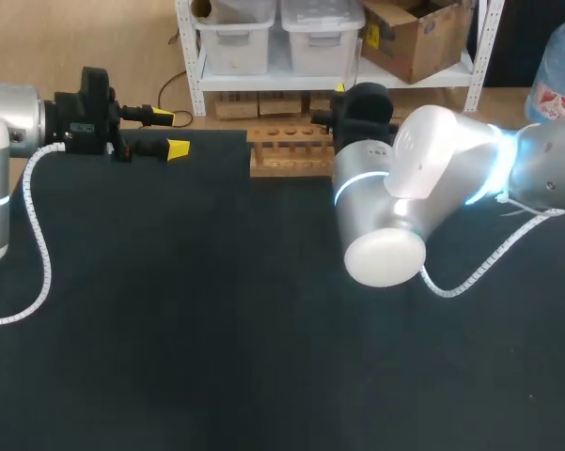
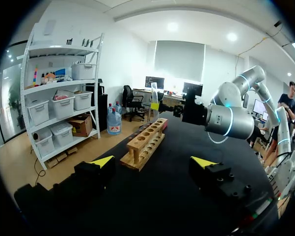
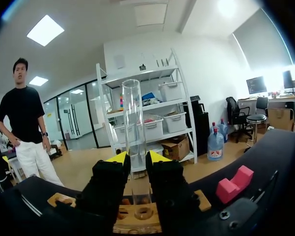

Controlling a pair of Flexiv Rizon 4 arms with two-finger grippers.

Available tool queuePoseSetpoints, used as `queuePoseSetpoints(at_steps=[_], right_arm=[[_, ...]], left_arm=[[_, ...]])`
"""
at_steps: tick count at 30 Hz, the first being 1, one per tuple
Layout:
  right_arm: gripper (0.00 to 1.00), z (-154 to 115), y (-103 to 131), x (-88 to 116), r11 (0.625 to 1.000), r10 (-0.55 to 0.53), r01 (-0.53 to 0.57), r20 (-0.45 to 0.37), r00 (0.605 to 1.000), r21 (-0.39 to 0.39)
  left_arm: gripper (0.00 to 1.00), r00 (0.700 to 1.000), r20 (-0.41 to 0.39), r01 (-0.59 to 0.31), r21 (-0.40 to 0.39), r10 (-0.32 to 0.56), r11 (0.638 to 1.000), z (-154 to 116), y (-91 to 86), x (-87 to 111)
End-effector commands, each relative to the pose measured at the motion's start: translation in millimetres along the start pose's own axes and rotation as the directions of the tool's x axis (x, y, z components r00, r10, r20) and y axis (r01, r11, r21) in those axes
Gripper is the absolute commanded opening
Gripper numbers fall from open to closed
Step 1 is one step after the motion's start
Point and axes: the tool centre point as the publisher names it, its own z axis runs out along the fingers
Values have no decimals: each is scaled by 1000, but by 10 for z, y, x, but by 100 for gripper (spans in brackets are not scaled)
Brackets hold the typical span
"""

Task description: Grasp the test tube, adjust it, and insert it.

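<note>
A clear test tube (image 3: 134,118) stands upright between the yellow-tipped fingers of my right gripper (image 3: 136,160), which is shut on it. Its lower end hangs right over the holes of the wooden rack (image 3: 137,215); whether it is inside a hole I cannot tell. In the head view the rack (image 1: 287,150) sits at the table's far edge, and that gripper and, faintly, the tube show beyond my right arm (image 1: 395,202). The left wrist view shows the tube (image 2: 154,98) over the rack's (image 2: 146,144) far end. My left gripper (image 1: 169,132) is open and empty, left of the rack.
A pink block (image 3: 234,186) lies on the dark table beside the rack, to one side of my right gripper. The black table cloth (image 1: 216,329) spreads in front of the rack. My right arm's elbow bulks over the table's right half.
</note>
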Motion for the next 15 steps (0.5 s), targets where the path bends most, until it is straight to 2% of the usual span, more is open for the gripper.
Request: queuePoseSetpoints(at_steps=[1, 15], right_arm=[[0, -2, 0, 64, 997, 9, -8, 11, 1000, -81], [0, -77, 57, 132, 997, 46, -43, 33, 998, -69]], left_arm=[[100, 1000, 5, -3, -3, 3, 1000, 1, -9, 15], [100, 1000, 5, -3, -3, 3, 1000, 1, -9, 15]])
